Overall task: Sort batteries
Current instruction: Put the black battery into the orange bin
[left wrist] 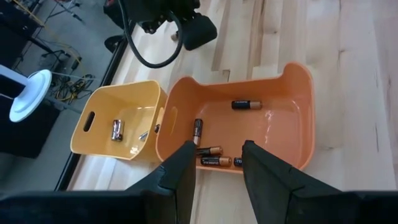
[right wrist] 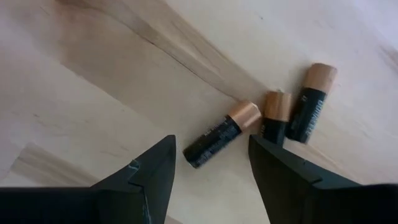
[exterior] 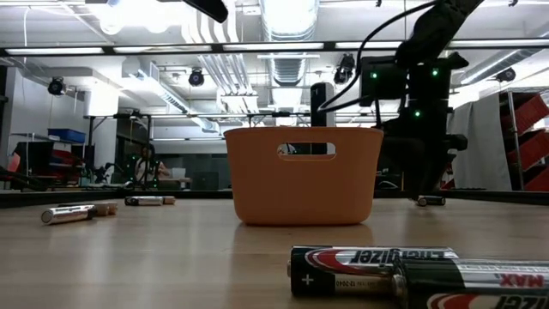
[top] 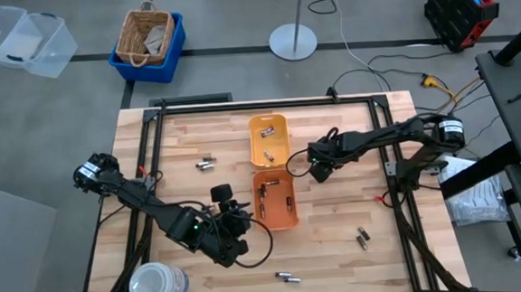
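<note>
An orange tray point(top: 276, 199) and a yellow-orange tray point(top: 268, 138) stand mid-table. In the left wrist view the orange tray point(left wrist: 292, 81) holds several black-and-copper batteries point(left wrist: 246, 105); the yellow-orange tray point(left wrist: 118, 106) holds silver ones point(left wrist: 117, 129). My left gripper point(left wrist: 217, 163) hovers open over the orange tray's near-left wall point(top: 233, 216). My right gripper point(top: 317, 170) is open just right of the trays, low over three black-and-copper batteries lying on the wood. One of them point(right wrist: 221, 134) lies between its fingers point(right wrist: 211, 155), untouched. Loose batteries point(top: 207, 164) point(top: 363, 238) point(top: 288, 277) lie about.
A white round container point(top: 157, 284) stands at the near left corner. Black frame rails point(top: 143, 153) run along the table's left, far and right sides. In the low view two Energizer batteries point(exterior: 420, 275) lie close in front and others point(exterior: 73, 212) at the left.
</note>
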### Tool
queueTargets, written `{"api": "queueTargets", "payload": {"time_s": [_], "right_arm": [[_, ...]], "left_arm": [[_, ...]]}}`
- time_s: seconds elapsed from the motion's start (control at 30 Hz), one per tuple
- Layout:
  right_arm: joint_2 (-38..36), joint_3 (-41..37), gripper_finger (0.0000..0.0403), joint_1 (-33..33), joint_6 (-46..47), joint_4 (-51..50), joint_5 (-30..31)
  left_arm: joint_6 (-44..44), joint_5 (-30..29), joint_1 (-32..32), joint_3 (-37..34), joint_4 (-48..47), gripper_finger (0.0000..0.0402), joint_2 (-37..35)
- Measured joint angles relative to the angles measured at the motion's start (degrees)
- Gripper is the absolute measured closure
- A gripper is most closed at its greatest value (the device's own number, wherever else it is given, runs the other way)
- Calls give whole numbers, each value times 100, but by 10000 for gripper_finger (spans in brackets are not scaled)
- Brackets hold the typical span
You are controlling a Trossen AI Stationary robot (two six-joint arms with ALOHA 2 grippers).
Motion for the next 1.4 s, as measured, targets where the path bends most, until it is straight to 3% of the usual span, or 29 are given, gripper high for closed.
{"api": "queueTargets", "payload": {"time_s": [0.67,1.2,1.4], "right_arm": [[354,7,244,95,-81,203,-19],[360,-18,360,140,-433,306,-233],[350,-55,365,140,-618,312,-249]], "left_arm": [[0,-3,-1,0,-23,290,1],[-2,-3,0,0,-11,290,1],[-2,-3,0,0,-12,290,1]]}}
